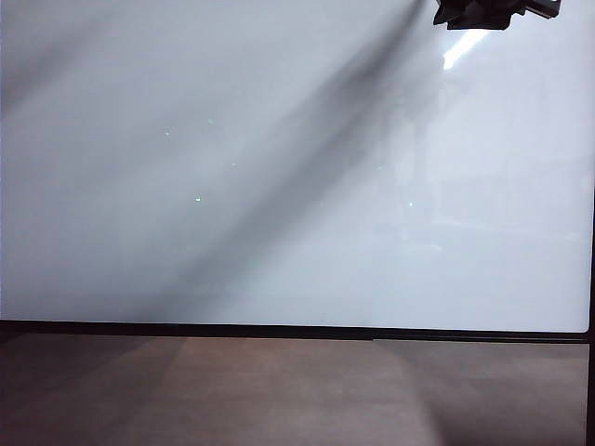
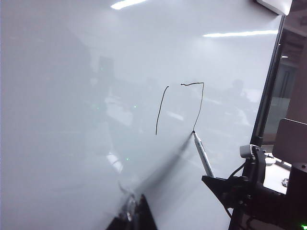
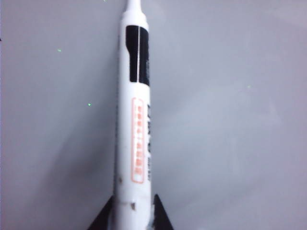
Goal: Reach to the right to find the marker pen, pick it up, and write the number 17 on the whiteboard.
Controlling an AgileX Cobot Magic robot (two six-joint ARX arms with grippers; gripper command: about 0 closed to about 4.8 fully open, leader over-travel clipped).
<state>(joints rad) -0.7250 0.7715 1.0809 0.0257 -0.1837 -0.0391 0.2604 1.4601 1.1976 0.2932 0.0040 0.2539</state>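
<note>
The whiteboard (image 1: 279, 186) fills most of the exterior view, glossy white with a thin black frame. In the right wrist view, my right gripper (image 3: 133, 207) is shut on the white marker pen (image 3: 134, 120), which points at the board. The left wrist view shows the marker pen (image 2: 203, 154) with its tip on the whiteboard (image 2: 57, 96), at the lower end of a hand-drawn 7 (image 2: 199, 103). A drawn 1 (image 2: 161, 110) stands beside it. My right gripper (image 2: 225, 184) holds the pen's rear end. My left gripper (image 2: 136, 213) hangs near the board, its fingertips together and empty.
A brown matte surface (image 1: 279, 390) lies below the board's black lower frame (image 1: 279, 330). A dark part of the right arm (image 1: 483, 11) shows at the exterior view's top right. In front of the board's side frame (image 2: 268, 96) are the right arm's cables and camera (image 2: 249, 151).
</note>
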